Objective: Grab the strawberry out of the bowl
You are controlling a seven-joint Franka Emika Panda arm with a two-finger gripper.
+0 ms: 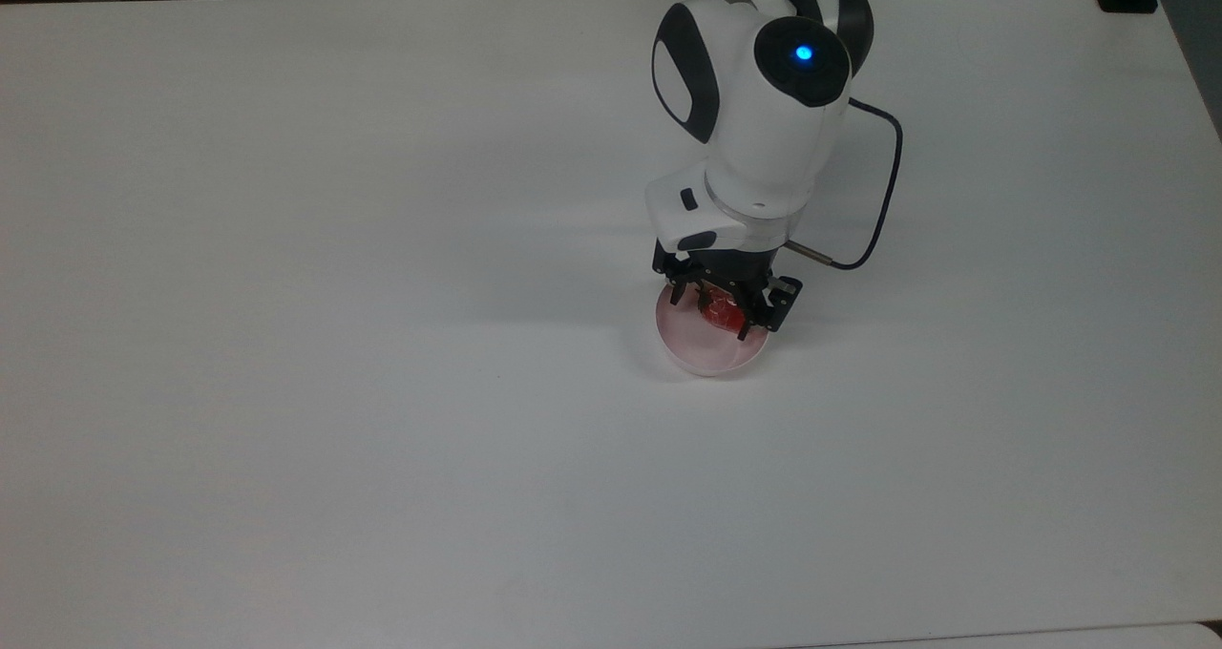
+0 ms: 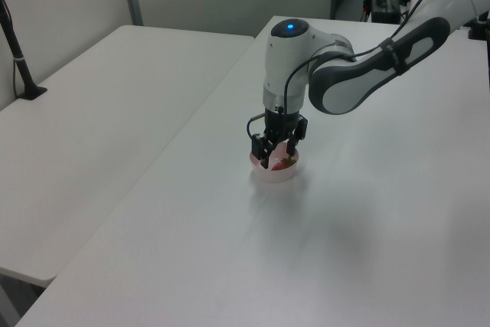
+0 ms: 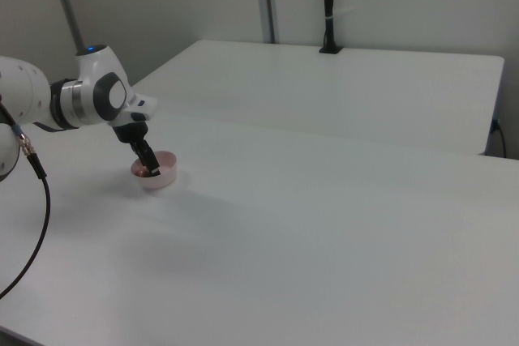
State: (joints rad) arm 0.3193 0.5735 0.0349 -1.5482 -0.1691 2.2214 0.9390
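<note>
Across the left half of the top view there is only the bare white table (image 1: pixel 286 344); the action sits right of centre, where the pale pink bowl (image 1: pixel 692 353) rests on the tabletop with the arm (image 1: pixel 764 124) standing over it from the upper right of the frame. The gripper (image 1: pixel 727 307) hangs at the bowl's upper right rim, its black fingers (image 1: pixel 761 317) spread apart on either side of the strawberry (image 1: pixel 721 315), which shows as a red patch inside the bowl's upper right portion. In the left view, slightly right of the frame's centre, the gripper (image 2: pixel 278 151) points down into the bowl (image 2: pixel 272 173), and the strawberry (image 2: pixel 285 160) lies low in the bowl between the finger tips; the fingers look parted rather than pressed onto the fruit, with a gap visible between them. In the right view, at the left of the frame, the gripper (image 3: pixel 147 165) dips at a tilt toward the bowl (image 3: pixel 156 178), and a dark red spot at the finger tips appears to be the strawberry (image 3: pixel 149 171). Judging from this, the approach is done and the fingers bracket the fruit, but the grasp itself is not yet made: the strawberry looks to be resting in the bowl, not lifted. What remains is to close on the fruit and raise it clear of the rim. Whether a finger already touches the strawberry cannot be told.
</note>
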